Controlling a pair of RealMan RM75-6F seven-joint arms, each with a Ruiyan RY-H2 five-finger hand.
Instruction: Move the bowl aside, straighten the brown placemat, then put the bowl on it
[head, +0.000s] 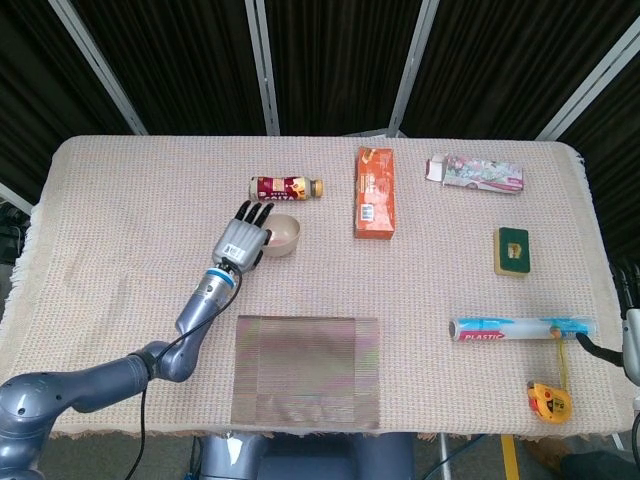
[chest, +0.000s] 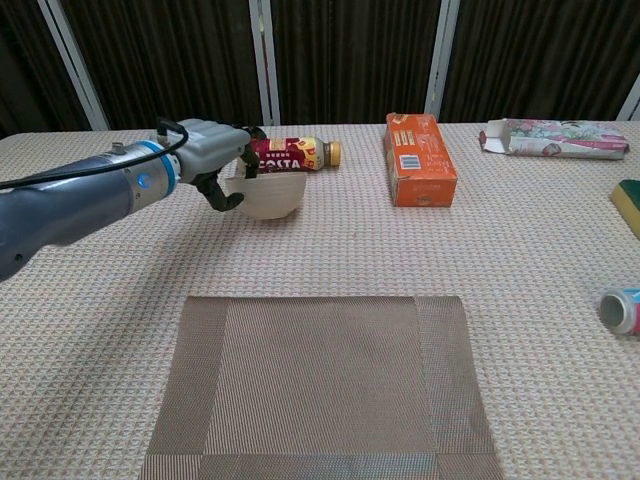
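Fingers (chest: 228, 196) of the left hand (head: 240, 240) grasp one bowl (chest: 266, 193), lifted, tilted toward 9 o'clock; one placemat (head: 308, 370) lies square at 6 o'clock.

My left arm enters the head view at the lower left corner and extends diagonally up toward frame centre-left, forearm straight, blue wrist ring visible. The left hand (head: 243, 240) sits left of centre; in the chest view it appears at upper left (chest: 212, 160). Its dark fingers (chest: 222, 195) are curled around the rim of the bowl (chest: 268, 193), gripping it. My right arm shows only as a sliver at the right edge, lower half; its hand state is indeterminate.
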